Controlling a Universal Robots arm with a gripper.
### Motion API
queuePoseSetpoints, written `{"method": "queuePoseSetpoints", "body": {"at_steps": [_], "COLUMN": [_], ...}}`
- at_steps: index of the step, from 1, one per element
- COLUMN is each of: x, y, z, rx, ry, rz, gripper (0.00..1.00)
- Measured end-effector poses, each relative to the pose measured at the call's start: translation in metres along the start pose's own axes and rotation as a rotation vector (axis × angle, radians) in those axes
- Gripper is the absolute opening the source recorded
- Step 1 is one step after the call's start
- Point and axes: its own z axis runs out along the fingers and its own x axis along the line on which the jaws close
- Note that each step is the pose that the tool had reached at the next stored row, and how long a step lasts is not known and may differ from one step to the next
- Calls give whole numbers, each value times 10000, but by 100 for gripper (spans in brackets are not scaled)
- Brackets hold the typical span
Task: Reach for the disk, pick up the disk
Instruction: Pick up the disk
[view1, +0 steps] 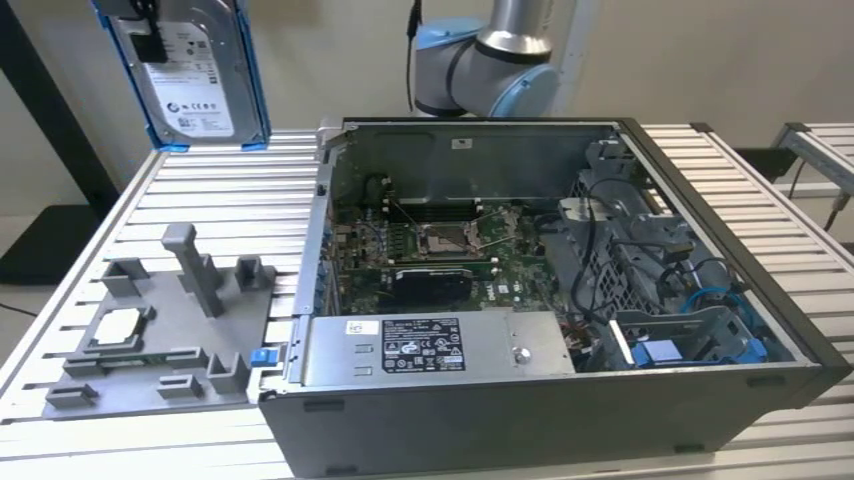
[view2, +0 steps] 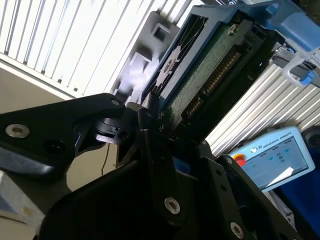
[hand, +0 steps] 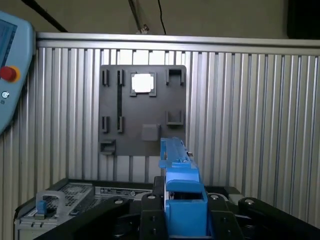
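Slatted table (view1: 200, 190), grey fixture (view1: 160, 340), open computer case (view1: 534, 425)

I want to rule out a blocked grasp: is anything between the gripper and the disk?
Nothing visible. The gripper is shut on the disk, holding it upright, clear of the table.

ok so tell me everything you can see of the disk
The disk is a flat silver metal drive with a white label, framed by blue plastic side rails. It hangs upright in the air, above the slatted table's far corner at the exterior view's left, clamped in the pincer. The second wrist view shows the green circuit board on its underside.
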Motion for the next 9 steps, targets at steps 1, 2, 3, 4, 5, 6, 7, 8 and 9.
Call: {"method": "queuePoseSetpoints", "body": {"at_steps": [1, 2, 3, 4, 5, 6, 7, 8, 9], "x": [1, 1, 2, 3, 4, 4, 5, 6, 7], "y": [-45, -90, -134, -179, -225, -272, -319, -361, -407], "z": [-2, -3, -4, -6, -8, -9, -10, -12, -14], "rx": [-5, -11, -16, -23, -29, -35, -41, -47, -55], "ry": [0, -1, -1, -1, -1, -2, -2, -2, -1], "rz": [1, 1, 0, 0, 0, 1, 1, 0, -1], "gripper": [0, 0, 0, 0, 0, 0, 0, 0, 0]}}
